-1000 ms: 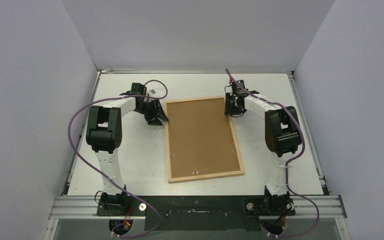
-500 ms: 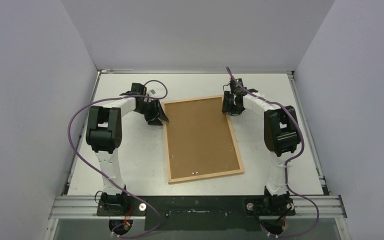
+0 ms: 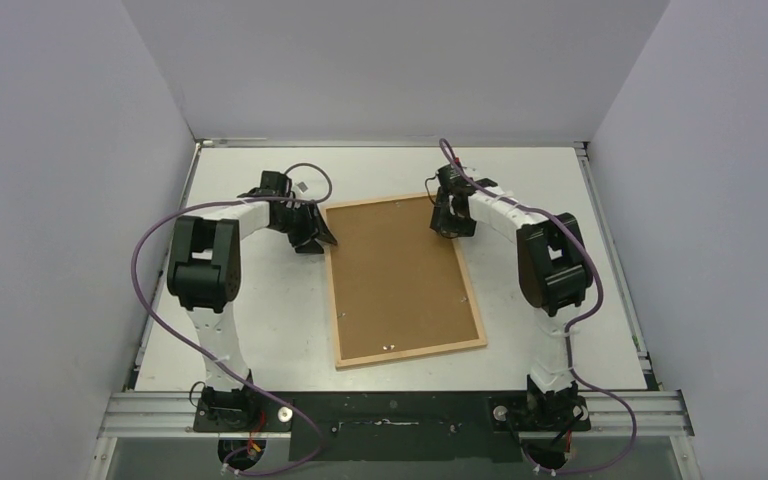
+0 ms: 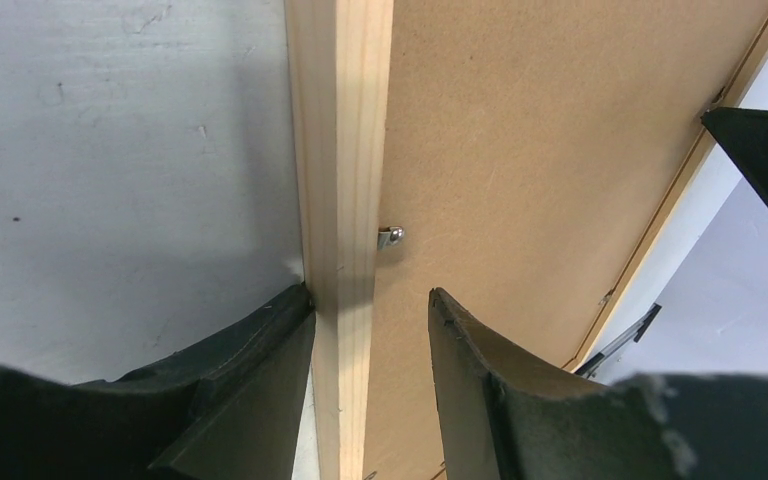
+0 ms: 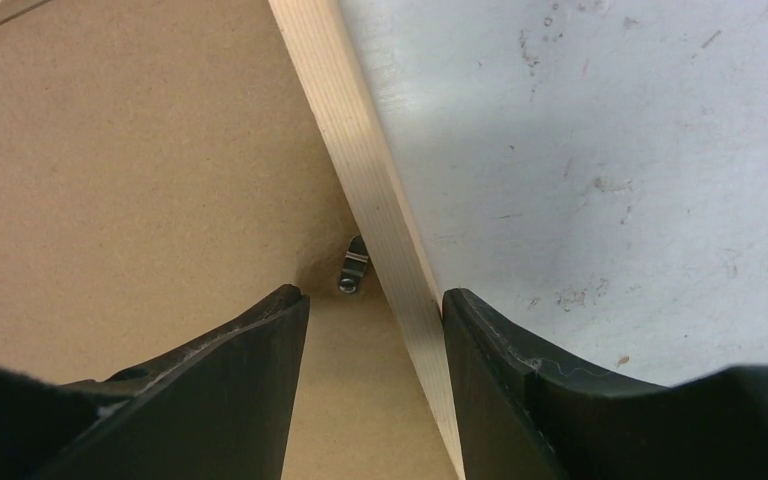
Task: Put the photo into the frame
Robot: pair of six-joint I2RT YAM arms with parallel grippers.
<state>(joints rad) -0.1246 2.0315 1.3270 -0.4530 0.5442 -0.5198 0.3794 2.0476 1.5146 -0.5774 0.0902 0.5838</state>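
Note:
The frame (image 3: 332, 290) lies face down mid-table, its brown backing board (image 3: 400, 280) filling it. The photo is hidden. My left gripper (image 3: 322, 236) is open astride the frame's left rail (image 4: 340, 150) near the far corner. In the left wrist view (image 4: 370, 292) the outer finger touches the rail and the inner finger hangs apart over the board. My right gripper (image 3: 447, 225) is open astride the right rail (image 5: 350, 130). In the right wrist view (image 5: 375, 294) its outer finger lies against the wood and its inner finger stands off above the board (image 5: 140, 160).
Small metal tabs (image 4: 391, 236) (image 5: 352, 270) sit at the rails' inner edges on the board. Grey walls close in the white table (image 3: 260, 300) on three sides. Purple cables loop over both arms.
The right gripper has opened and shifted left, and the frame's far end has slid slightly left with it. The left gripper has stayed at the left rail.

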